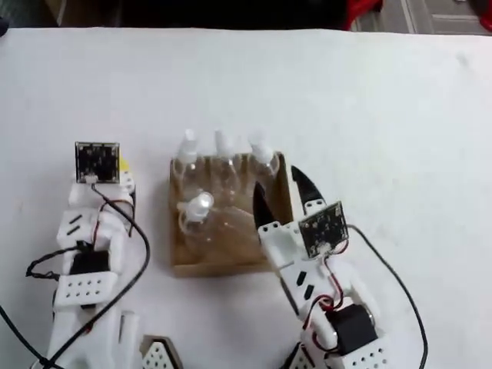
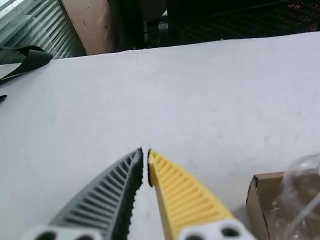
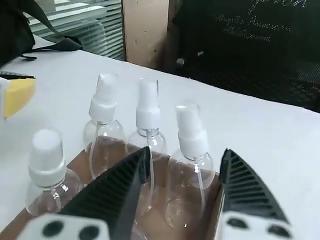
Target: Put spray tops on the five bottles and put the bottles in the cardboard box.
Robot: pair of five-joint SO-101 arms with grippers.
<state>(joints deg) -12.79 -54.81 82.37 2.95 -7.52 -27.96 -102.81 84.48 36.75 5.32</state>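
Observation:
A cardboard box (image 1: 231, 267) sits mid-table and holds several clear bottles with white spray tops. Three stand in the back row (image 1: 188, 157) (image 1: 224, 154) (image 1: 261, 156), and one stands at the front left (image 1: 197, 213). My right gripper (image 1: 280, 194) is open, its black fingers straddling the box's right wall, one inside and one outside. In the right wrist view this gripper (image 3: 185, 160) gapes just before the nearest bottle (image 3: 192, 150), with nothing held. My left gripper (image 2: 145, 153) is shut and empty over bare table, left of the box corner (image 2: 260, 195).
The left arm (image 1: 88, 254) rests left of the box. White table stretches beyond and to the right of the box. A wooden post (image 3: 145, 30) and dark objects stand past the far table edge.

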